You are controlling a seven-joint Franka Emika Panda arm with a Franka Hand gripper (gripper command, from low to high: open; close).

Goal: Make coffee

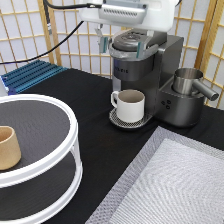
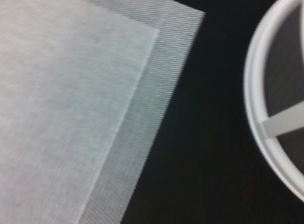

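White-housed claw [image 1: 121,45] is seen at the exterior view's top, in front of the dark grey coffee machine [image 1: 167,60]. Its two teal-tipped fingers [image 1: 103,43] are spread apart, and nothing is held between them.

The coffee pod is not seen in either view, so its place cannot be given; the lid of the machine is seen closed.

Directly below the claw, a white mug [image 1: 131,105] with a handle is noted upright on the round drip tray [image 1: 116,120] at the foot of the machine. Its inside cannot be made out.

Below the claw and toward the exterior view's right, a metal jug [image 1: 187,80] is seated in the side unit of the machine, its spout or handle pointing toward the exterior view's right.

Well below the claw and toward the exterior view's left, a white two-tier round stand [image 1: 74,145] is recorded on the black table [image 1: 95,95]. A tan handleless cup [image 1: 7,147] stands upright on its upper shelf, at the far edge from the claw.

Well below the claw, toward the exterior view's bottom right, a grey mesh mat [image 1: 170,185] lies flat. A blue ribbed tray [image 1: 30,75] is noted lower than the claw, far toward the exterior view's left.

In the wrist view the mat [image 2: 59,100], a strip of black table [image 2: 194,150] and the stand's white rim [image 2: 258,100] are recorded.
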